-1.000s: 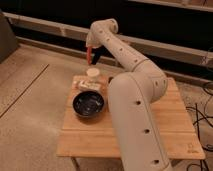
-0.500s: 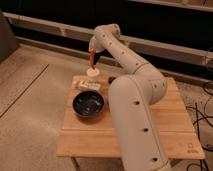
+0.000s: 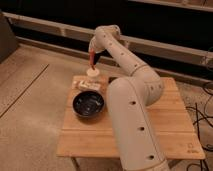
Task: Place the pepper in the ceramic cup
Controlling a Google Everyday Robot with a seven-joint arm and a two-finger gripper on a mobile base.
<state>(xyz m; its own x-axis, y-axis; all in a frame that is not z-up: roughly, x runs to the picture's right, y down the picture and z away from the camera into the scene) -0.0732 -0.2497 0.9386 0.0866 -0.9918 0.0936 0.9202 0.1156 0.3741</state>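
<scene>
Gripper (image 3: 93, 56) at the end of the pale arm (image 3: 131, 95) hangs directly above the ceramic cup (image 3: 92, 73), at the far-left part of the tabletop (image 3: 165, 125). It is clenched on the pepper (image 3: 92, 62), which shows as a thin red-orange sliver pointing down from the gripper toward the cup's mouth. Whether the pepper's tip is already inside the rim or just over it cannot be told.

Nearest the camera, well short of the gripper, the arm's thick forward link covers much of the tabletop's middle. Closer to the gripper, below and toward the camera, sits the wide dark bowl (image 3: 89, 104). Between the bowl and the cup lies a pale flat rectangular item (image 3: 86, 84), just beside the cup's base on its near side. The cup is the farthest of these, right under the gripper.

The step in hand looks like the drop. The cup is small and the pepper slender and long, so the margin seems thin. If the gripper lets go while the pepper hangs off-centre or tilted, the tip could catch the rim and the pepper could tip out onto the tabletop or the flat item. If the gripper descends too far, it may knock the light cup over or push it toward the tabletop's far edge.
</scene>
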